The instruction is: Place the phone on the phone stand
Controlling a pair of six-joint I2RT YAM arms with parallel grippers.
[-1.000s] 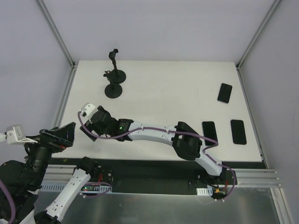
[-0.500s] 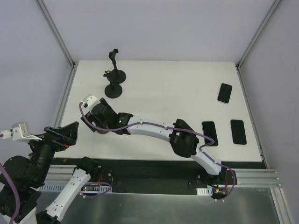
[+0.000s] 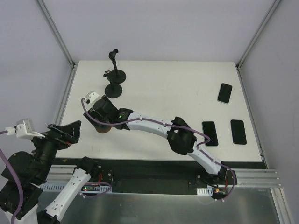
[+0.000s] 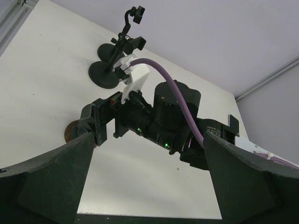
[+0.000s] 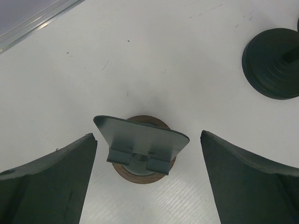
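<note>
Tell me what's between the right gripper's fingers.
The small phone stand, grey plate on a round brown base; the right gripper is open and not touching it. Right wrist view shows this.

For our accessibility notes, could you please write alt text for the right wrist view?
The right gripper, its jaws wide open, frames a small phone stand, a grey tilted plate on a round brown foot, standing on the white table. A black round base of another stand sits at the upper right edge.
</note>
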